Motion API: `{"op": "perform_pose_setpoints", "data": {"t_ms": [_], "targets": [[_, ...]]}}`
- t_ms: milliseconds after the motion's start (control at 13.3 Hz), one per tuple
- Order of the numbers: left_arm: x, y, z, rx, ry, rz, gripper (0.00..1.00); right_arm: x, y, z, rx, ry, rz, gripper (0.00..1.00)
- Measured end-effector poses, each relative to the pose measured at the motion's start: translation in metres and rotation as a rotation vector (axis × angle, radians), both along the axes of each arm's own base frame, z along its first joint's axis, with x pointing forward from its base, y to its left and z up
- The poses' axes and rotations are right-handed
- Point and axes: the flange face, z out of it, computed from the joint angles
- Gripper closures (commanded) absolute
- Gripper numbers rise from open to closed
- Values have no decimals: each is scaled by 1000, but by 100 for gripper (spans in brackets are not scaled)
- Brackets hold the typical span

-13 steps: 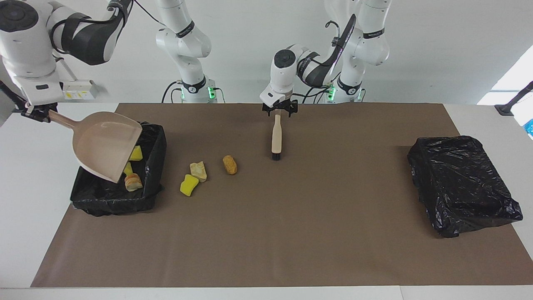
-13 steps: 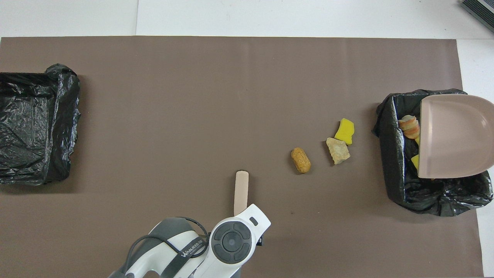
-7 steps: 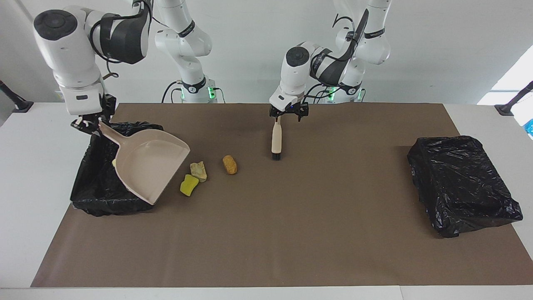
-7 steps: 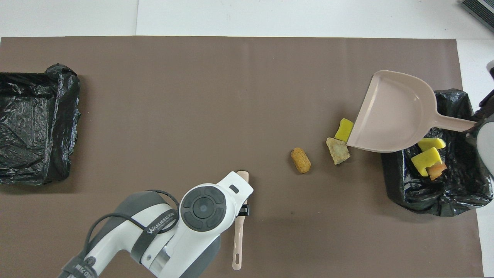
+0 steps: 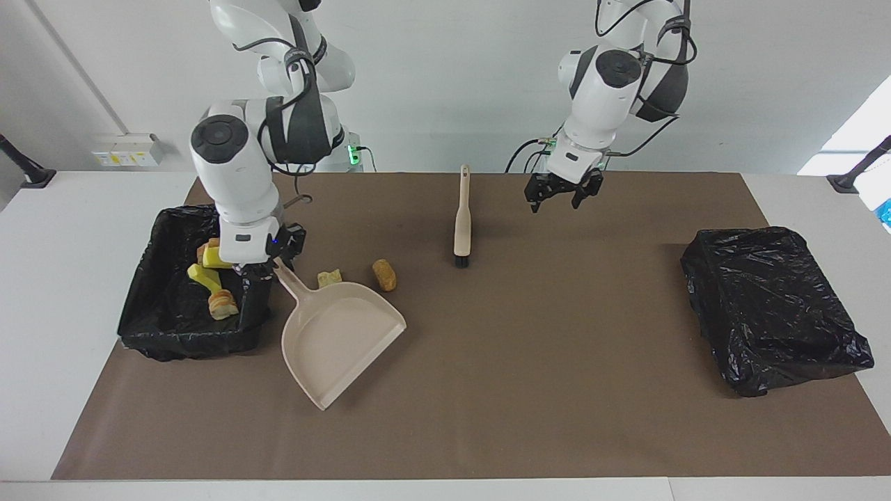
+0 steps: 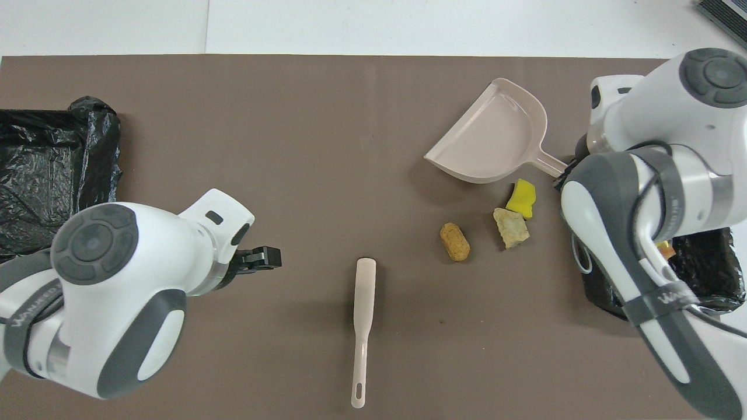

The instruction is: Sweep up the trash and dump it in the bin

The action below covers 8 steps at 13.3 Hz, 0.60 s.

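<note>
- The right end effector (image 5: pixel 259 266) is gripping the handle of the dustpan (image 5: pixel 339 339); the pan is held above the tabletop (image 5: pixel 487 390) with its mouth turned away from the robots, just beside the bin (image 5: pixel 139 327) at the right arm's end.
- The left end effector (image 5: pixel 562 195) is hanging with its fingers spread and holding nothing, over bare tabletop beside the brush (image 5: pixel 461 217), toward the left arm's end; this arm is moving.
- The brush is lying flat and unheld, bristle end away from the robots.
- Trash in the bin: several pieces (image 5: pixel 212 287), yellow and tan, are resting inside, so part of the job appears done.
- Trash remaining: three pieces are lying loose between pan handle and brush: an orange-brown lump (image 6: pixel 454 241), a beige chunk (image 6: pixel 511 227) and a yellow sponge piece (image 6: pixel 521 198).
- A second black-lined bin (image 5: pixel 773 306) is standing at the left arm's end.
- Judgement: the remaining pieces are awaiting another sweep and dump.
</note>
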Motion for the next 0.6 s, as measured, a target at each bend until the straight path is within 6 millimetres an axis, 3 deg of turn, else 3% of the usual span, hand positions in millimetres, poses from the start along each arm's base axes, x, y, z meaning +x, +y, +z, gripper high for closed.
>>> {"op": "perform_pose_setpoints", "data": {"t_ms": [301,451,601], "targets": [[32,97,-4,5,-7,-36,0,-4,98,-16,34,-89,-235,100],[39,129,-3,20,-15,-51,0,-10,153,-38,46,-98,-343,100],[45,148,2,40,-31,-62,0,-14,209,-60,63,-110,-452,100]]}}
